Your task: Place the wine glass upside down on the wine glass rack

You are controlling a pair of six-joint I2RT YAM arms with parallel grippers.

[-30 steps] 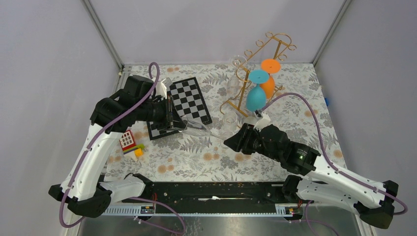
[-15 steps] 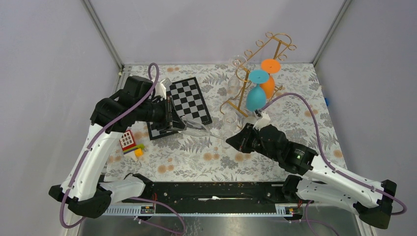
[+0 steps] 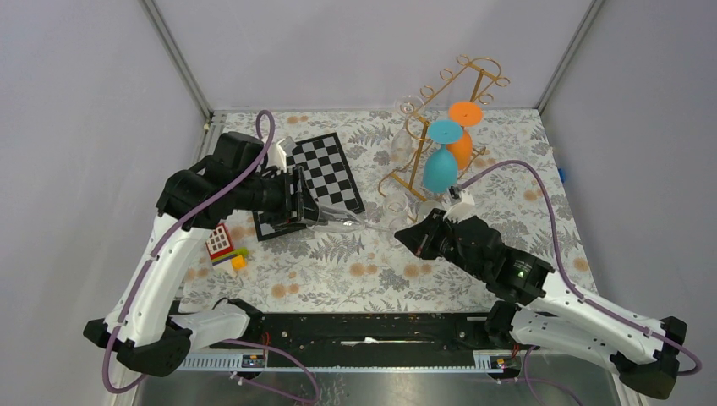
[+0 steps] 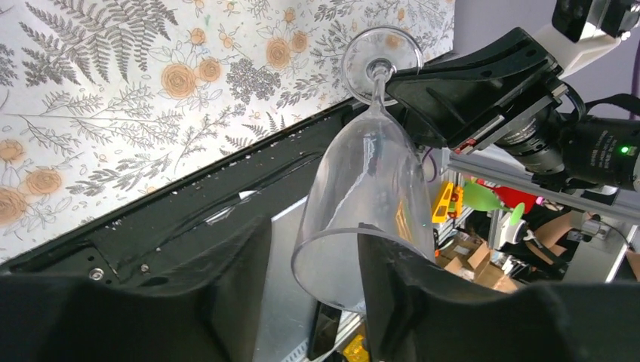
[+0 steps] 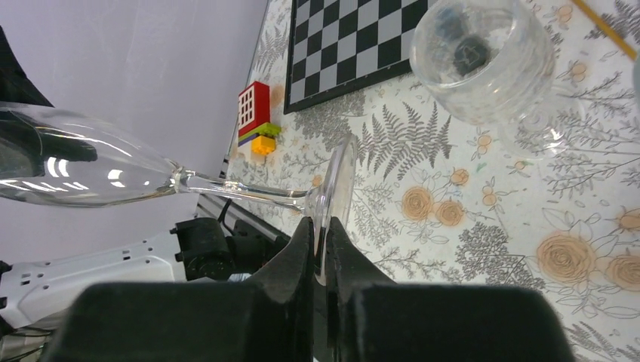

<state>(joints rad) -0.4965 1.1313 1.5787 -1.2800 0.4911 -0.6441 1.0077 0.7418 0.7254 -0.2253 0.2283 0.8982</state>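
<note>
A clear wine glass [image 3: 338, 222] lies horizontal in the air between my two grippers, above the floral table. My right gripper [image 3: 404, 234] is shut on the edge of its round foot, which shows pinched between the fingers in the right wrist view [image 5: 318, 226]. The bowl [image 5: 90, 170] points to the left. My left gripper [image 3: 311, 211] is open around the bowl's rim [image 4: 370, 173], with a gap between one finger [image 4: 241, 271] and the glass. The gold wire rack [image 3: 478, 61] stands at the back right.
A teal glass [image 3: 440, 165] and an orange glass [image 3: 461, 144] hang upside down on the rack, with clear ones [image 3: 406, 110] beside them. Another clear glass [image 5: 483, 60] stands on the table near the rack's foot. A chessboard [image 3: 325, 173] and toy bricks [image 3: 221, 244] lie to the left.
My right gripper has shifted a little to the right and back, drawing the glass by its foot. The left arm has hardly moved.
</note>
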